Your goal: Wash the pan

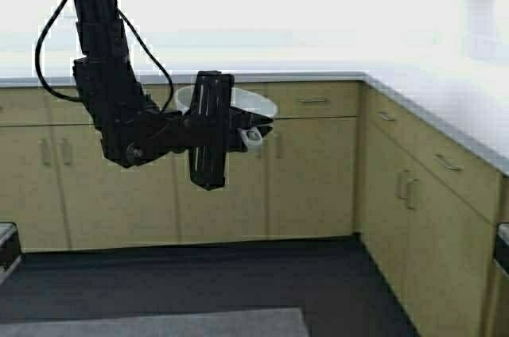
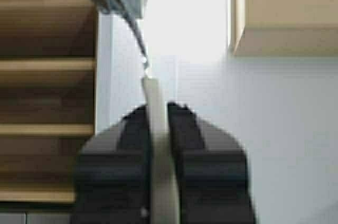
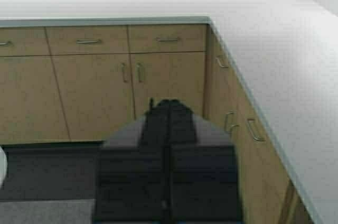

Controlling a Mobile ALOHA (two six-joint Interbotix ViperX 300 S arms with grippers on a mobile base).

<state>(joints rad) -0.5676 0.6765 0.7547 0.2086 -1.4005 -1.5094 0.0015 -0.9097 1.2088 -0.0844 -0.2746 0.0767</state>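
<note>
In the high view my left arm holds the pan (image 1: 256, 103), a small cream round pan, up in the air in front of the base cabinets. Its stubby handle with the hole (image 1: 253, 137) points down toward me. The left gripper (image 1: 245, 125) is shut on that handle. The left wrist view shows the cream handle (image 2: 160, 150) edge-on, pinched between the two black fingers of the left gripper (image 2: 158, 110). The right gripper (image 3: 169, 105) shows only in the right wrist view; it is shut on nothing and hangs low over the dark floor, facing the cabinet corner.
An L-shaped white countertop (image 1: 445, 94) runs along the back and down the right side over tan cabinets (image 1: 310, 170). Below lie dark floor (image 1: 238, 273) and a grey mat (image 1: 159, 323). Wooden shelves (image 2: 47, 65) and an upper cabinet (image 2: 288, 12) show in the left wrist view.
</note>
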